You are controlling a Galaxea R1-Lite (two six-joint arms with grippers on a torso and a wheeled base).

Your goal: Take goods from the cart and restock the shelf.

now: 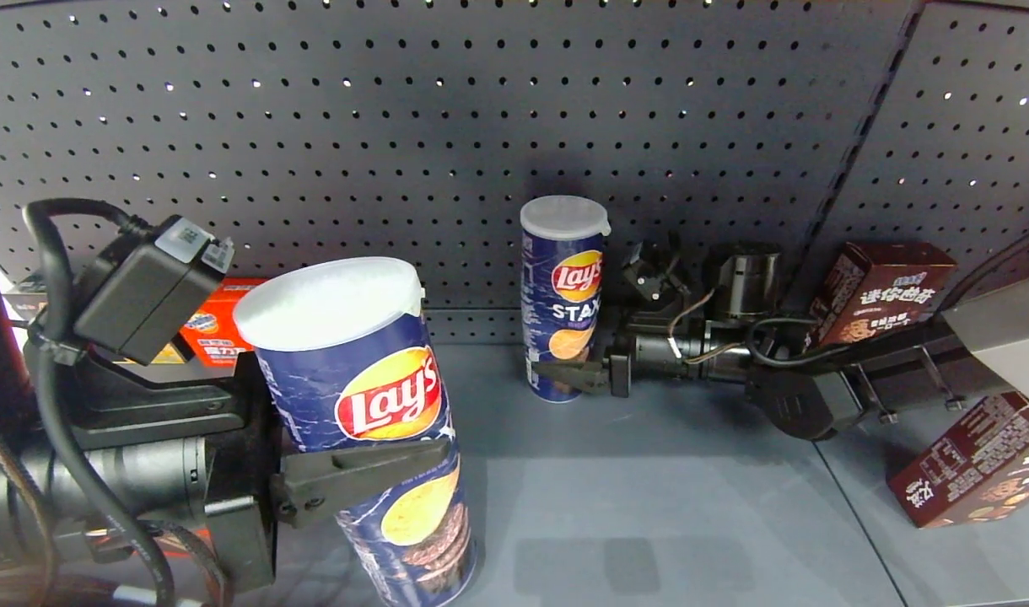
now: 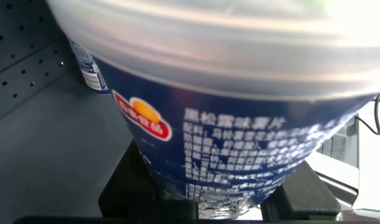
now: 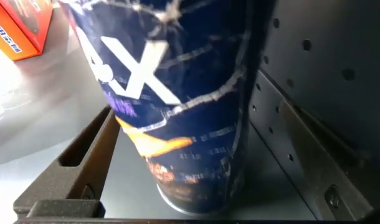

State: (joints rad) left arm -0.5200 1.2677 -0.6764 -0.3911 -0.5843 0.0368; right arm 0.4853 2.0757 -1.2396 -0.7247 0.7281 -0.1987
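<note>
Hard to make out first: behind the tilted chip can point(image 1: 363, 396), no sight of the rear finger of the left gripper point(image 1: 388, 472), only the front finger point(image 1: 354, 480) lying flat across the label. Cut off at the lower edge of the head view, the can's foot, so no telling whether resting on the shelf point(image 1: 649, 489) or just above it. Cropped at lid and sides from the left wrist. Clamped all the same, at mid-height, between jaws closed in from both flanks.

Set low around the upright chip can point(image 1: 565, 287), the right gripper point(image 1: 569, 375); merely placed around it, not gripping.

As for looks, two alike: dark blue tubes veined with white marbling, red-and-yellow logo, pictured crisps, translucent white plastic lids. Tilted one at the shelf's front left, top leaning left. Upright one standing at the back, just before the pegboard panel point(image 1: 481, 101), near the middle.

Partly hidden behind the left arm, an orange box point(image 1: 215, 333). On the right, an upper brown box point(image 1: 881, 291), tilted, base hidden behind the right arm, and a lower brown box point(image 1: 978, 464), also tilted, cut by the frame edge
</note>
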